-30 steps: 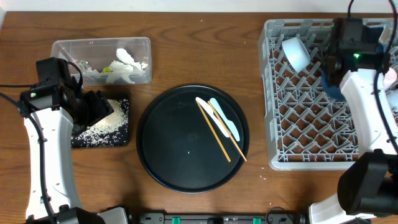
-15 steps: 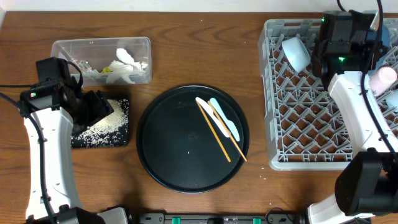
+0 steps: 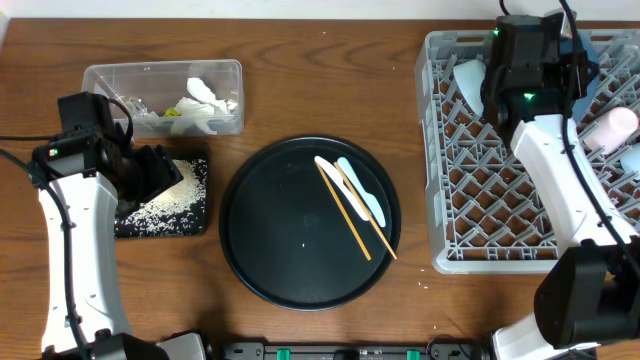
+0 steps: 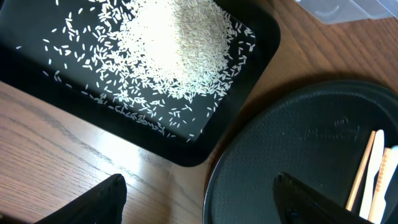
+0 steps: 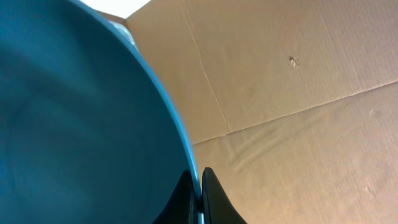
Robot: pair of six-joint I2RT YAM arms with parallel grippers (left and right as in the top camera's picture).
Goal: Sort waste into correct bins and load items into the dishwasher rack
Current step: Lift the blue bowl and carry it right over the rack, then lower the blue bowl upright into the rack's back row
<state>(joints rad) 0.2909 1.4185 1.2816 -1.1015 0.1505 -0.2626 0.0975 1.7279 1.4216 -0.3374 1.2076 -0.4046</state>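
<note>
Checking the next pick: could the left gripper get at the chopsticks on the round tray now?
Probably yes: the left gripper is open and empty, and the chopsticks lie exposed on the round black tray, path clear.

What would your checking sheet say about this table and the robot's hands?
Surface: brown wooden table.
Job's things: tissues and wrappers in the clear tub; rice in the black rectangular tray; chopsticks and pale-blue spoon on the round black tray; white cup in the dishwasher rack.
Clutter: nothing seen.
Hands: left hand open near the rice tray's corner; right hand shut on the blue bowl rim.
Cables: black cable along the left arm.
Surroundings: cardboard beyond the bowl.
</note>
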